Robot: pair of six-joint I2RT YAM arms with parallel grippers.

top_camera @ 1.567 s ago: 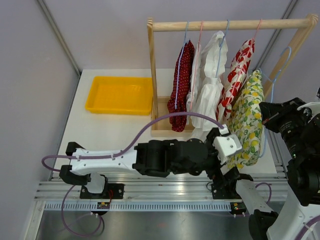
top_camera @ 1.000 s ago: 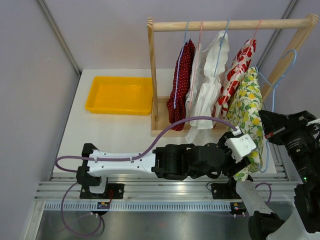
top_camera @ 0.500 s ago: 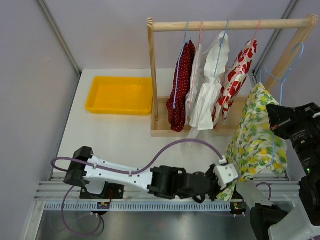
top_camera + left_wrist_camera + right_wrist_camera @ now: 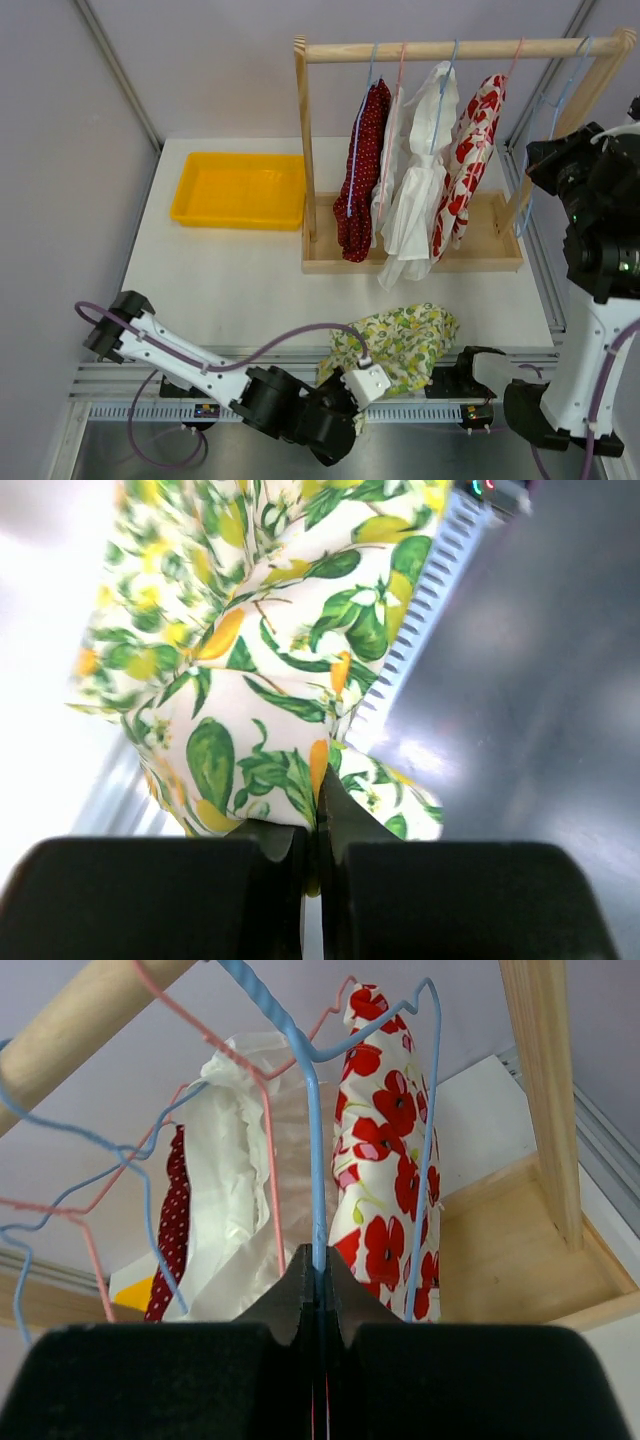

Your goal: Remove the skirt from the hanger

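The left gripper (image 4: 318,815) is closed on a fold of the skirt (image 4: 400,345), pinching the lemon-print cloth between its tips. That pinch sits at the skirt's near end, probably so a pull toward the bases would drag the cloth down and off the wire. The skirt now lies in a loose heap at the table's (image 4: 230,270) near edge, partly over the rail (image 4: 160,375), well apart from the rack (image 4: 450,48).

The right gripper (image 4: 318,1275) is clamped on the blue hanger (image 4: 315,1160), holding it up beside the rack's right post, close to the rod. Held high and away, the hanger gives the cloth nothing to catch on. It looks bare, so the removal seems done. 4 other garments hang on the rack, and a yellow tray (image 4: 240,190) sits to its left.

Half a second earlier the skirt was stretched in the air between the 2 arms, its top at the hanger in front of the right arm. Since then it has dropped to the table, the left arm has drawn back toward the near edge, and the right arm has moved the hanger toward the rod.
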